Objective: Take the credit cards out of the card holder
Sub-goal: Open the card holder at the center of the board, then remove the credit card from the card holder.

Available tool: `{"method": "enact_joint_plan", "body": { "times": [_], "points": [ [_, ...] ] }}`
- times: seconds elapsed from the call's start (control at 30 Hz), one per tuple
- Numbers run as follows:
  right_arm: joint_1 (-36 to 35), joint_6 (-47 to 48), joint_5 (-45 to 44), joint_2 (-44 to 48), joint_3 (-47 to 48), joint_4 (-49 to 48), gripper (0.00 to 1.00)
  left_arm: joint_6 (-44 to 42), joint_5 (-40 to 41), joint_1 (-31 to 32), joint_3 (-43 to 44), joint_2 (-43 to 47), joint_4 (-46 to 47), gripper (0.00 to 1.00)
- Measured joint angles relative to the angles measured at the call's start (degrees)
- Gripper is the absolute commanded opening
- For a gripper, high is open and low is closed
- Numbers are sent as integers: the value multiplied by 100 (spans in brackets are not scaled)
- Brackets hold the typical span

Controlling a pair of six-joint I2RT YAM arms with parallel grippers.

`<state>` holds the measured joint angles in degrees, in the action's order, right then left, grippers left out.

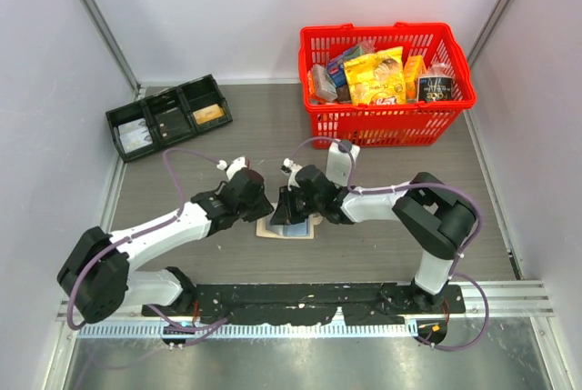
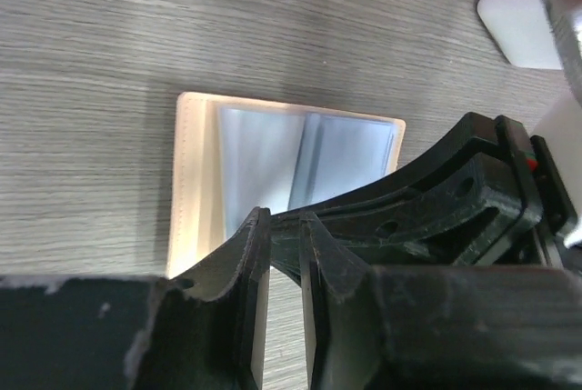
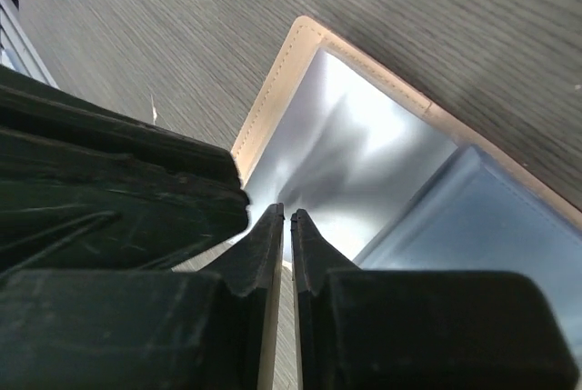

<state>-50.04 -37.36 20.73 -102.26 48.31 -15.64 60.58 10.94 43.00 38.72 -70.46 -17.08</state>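
The card holder (image 1: 296, 229) lies open and flat on the table between the two grippers, with a tan border and grey and blue inner panels. It shows in the left wrist view (image 2: 273, 149) and the right wrist view (image 3: 364, 154). No separate card shows. My left gripper (image 1: 269, 205) hovers at its left side, jaws a narrow gap apart and empty (image 2: 286, 224). My right gripper (image 1: 285, 207) sits over its near edge, jaws pressed almost together with nothing seen between them (image 3: 283, 218). The two grippers nearly touch.
A red basket (image 1: 386, 108) of packaged goods stands at the back right. A black three-compartment tray (image 1: 168, 117) lies at the back left. Grey walls close in both sides.
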Motion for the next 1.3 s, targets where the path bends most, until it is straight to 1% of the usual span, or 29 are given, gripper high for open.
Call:
{"method": "enact_joint_plan", "body": {
  "times": [0.17, 0.23, 0.3, 0.33, 0.37, 0.4, 0.47, 0.7, 0.9, 1.1, 1.2, 1.3],
  "points": [
    [0, 87, -332, 372, -63, 286, 14, -103, -214, -2, 203, -474, 109, 16],
    [0, 127, -560, 568, -109, 435, 16, -118, -282, -2, 221, -662, 103, 14],
    [2, 149, -826, 761, -140, 621, 21, -138, -352, -2, 221, -822, 90, 13],
    [2, 157, -966, 850, -140, 732, 27, -146, -372, -2, 221, -896, 76, 12],
    [4, 162, -1106, 933, -140, 831, 30, -157, -389, -2, 221, -953, 61, 12],
    [7, 173, -1237, 1008, -140, 931, 36, -170, -407, -2, 219, -992, 48, 12],
    [20, 197, -1471, 1117, -140, 1132, 43, -219, -415, -2, 219, -1036, 31, 12],
    [28, 181, -2000, 1163, -190, 1665, 53, -249, -411, -2, 120, -1043, 33, 11],
    [28, 120, -2157, 1163, -214, 1829, 56, -225, -415, -2, -61, -1043, 63, 11],
    [28, 83, -2175, 1150, -214, 1891, 56, -223, -437, -2, -72, -1047, 105, 11],
    [28, 63, -2175, 1145, -214, 1932, 56, -219, -470, -2, -72, -1071, 138, 10],
    [28, 59, -2087, 1145, -225, 1897, 54, -205, -505, -4, -72, -1104, 208, 10]
  ]
}}
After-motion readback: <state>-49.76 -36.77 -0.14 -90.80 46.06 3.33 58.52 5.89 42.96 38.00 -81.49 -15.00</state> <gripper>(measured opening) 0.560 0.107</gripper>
